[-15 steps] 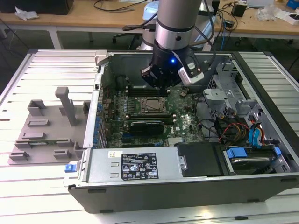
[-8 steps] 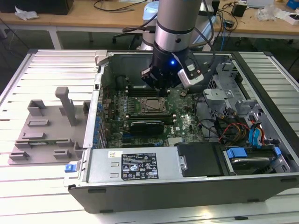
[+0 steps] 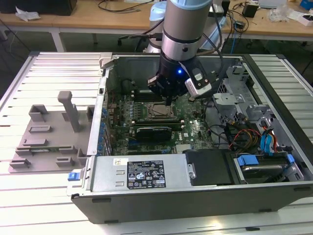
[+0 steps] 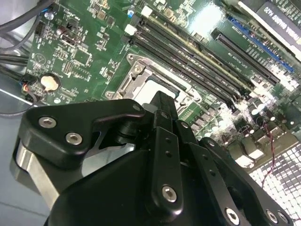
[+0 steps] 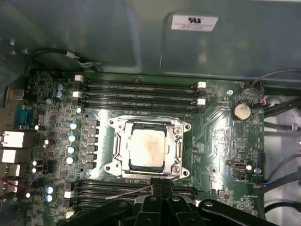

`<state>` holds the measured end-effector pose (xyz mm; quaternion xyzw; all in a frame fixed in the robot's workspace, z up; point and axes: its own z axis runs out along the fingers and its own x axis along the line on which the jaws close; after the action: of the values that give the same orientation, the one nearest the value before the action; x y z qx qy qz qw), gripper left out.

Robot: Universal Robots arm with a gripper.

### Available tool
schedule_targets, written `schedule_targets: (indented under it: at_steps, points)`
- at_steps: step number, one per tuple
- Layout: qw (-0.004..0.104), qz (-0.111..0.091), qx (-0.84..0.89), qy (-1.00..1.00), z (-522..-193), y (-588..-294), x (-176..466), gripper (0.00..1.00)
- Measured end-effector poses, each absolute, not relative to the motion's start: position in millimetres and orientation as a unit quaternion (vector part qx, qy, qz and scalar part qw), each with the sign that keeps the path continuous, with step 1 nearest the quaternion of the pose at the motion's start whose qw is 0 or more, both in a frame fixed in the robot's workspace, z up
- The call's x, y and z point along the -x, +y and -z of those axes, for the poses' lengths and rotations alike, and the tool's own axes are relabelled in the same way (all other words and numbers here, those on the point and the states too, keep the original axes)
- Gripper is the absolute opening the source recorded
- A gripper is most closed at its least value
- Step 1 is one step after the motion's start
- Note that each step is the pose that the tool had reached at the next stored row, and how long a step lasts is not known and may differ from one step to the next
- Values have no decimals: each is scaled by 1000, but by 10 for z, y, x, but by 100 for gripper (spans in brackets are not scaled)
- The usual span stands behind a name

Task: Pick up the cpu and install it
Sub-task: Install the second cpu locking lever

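Sitting flat in the motherboard socket [image 5: 148, 148], the cpu [image 5: 147, 147] shows its pale silvery top facing up out of the case, edges squared with the metal socket frame around it; it's square, so no real long axis, and its sides run parallel to the memory slots [image 5: 138, 92] on either side. In the second wrist view only a slice of the cpu [image 4: 160, 89] shows past the black gripper linkage. The gripper [image 5: 162, 186] hangs just above the motherboard [image 3: 188, 129], its tip at the socket's near edge in the first wrist view, apart from the cpu's top as far as I can see. Fingers look drawn together into one narrow black tip with nothing between them (cannot tell for sure, linkage hides most of it). In the exterior view the arm comes straight down into the open computer case [image 3: 195, 196], the gripper [image 3: 170, 100] right over the socket area [image 3: 156, 111], a blue light lit on the wrist. A coin cell battery [image 5: 241, 111] sits on the board off to one side of the socket. Outside the case, on the exterior view's left, a grey plastic tray [image 3: 49, 142] with upright posts lies on the ribbed metal table [image 3: 63, 68], well apart from the gripper.
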<state>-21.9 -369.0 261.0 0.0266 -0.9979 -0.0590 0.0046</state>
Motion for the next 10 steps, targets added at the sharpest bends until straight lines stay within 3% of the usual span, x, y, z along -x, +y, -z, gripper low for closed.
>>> schedule_targets:
  at_steps: [10]
  points:
    - [5, 59, -27, -998, -2362, -3802, 493, 11]
